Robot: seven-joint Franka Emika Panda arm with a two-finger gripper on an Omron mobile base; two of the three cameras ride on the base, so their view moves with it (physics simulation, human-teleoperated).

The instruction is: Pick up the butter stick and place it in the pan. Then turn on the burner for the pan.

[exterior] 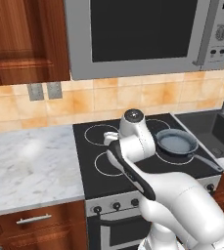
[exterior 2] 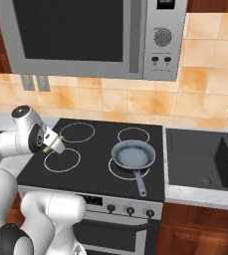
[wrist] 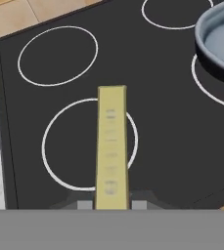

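Claw [wrist: 111,204] is clenched on the butter stick [wrist: 112,146], gripped at one end so its length juts forward, up over the cooktop's [wrist: 162,122] near-left ring. The pan [exterior 2: 132,154] waits off to the right on its wide burner [exterior 2: 116,173], empty, ready for the drop.

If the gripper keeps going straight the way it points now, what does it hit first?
Most likely the black cooktop glass, at the front-left ring. The gripper, jaws shut on the butter stick, aims there, so the stick's far end would touch first. The pan sits off to the side.
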